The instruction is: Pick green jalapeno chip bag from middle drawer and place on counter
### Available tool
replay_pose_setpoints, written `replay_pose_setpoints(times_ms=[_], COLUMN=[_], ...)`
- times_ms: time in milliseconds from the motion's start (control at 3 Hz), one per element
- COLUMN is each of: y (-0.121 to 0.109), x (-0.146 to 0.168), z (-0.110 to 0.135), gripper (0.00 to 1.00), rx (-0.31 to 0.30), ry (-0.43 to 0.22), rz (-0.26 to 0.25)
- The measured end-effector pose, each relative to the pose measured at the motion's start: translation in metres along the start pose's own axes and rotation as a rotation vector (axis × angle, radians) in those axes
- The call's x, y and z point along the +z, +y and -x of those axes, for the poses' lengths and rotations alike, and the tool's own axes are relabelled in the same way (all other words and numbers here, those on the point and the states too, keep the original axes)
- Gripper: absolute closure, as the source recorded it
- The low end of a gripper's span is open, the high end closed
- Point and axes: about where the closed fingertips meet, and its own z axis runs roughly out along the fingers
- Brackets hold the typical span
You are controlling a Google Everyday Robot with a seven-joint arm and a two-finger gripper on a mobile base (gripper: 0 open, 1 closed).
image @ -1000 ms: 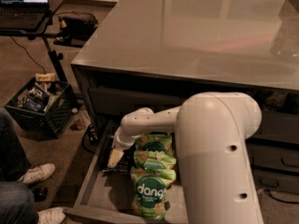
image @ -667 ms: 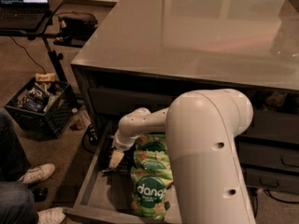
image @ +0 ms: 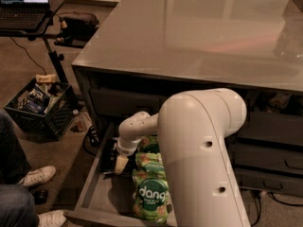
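Note:
The middle drawer [image: 92, 188] is pulled open below the grey glossy counter [image: 189, 32]. My gripper [image: 121, 164] reaches down into the drawer's left half, at the end of the white arm [image: 199, 145]. It sits right at a small dark crinkly shape [image: 110, 161] against the left wall, which looks like the green jalapeno chip bag. No lettering on it shows and most of it is hidden. I cannot tell whether the gripper has hold of it.
Bright green "dang" bags [image: 151, 195] lie in the drawer to the right of the gripper. The narrower closed drawers [image: 270, 131] are on the right. On the floor at left are a black crate [image: 40, 108], a laptop stand [image: 23, 4] and a person's shoes [image: 38, 176].
The big white arm link has swung left and closer to the camera. The gripper has stayed at about the same place in the drawer's left half.

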Motion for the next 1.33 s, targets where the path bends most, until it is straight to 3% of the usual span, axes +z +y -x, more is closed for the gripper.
replay_pose_setpoints(times_ms=[1000, 1333], y=[0.006, 0.009], x=[0.032, 0.041], z=[-0.014, -0.015], gripper=[0.11, 0.29], rx=[-0.027, -0.041], ry=[0.057, 0.064], rz=[0.058, 0.068])
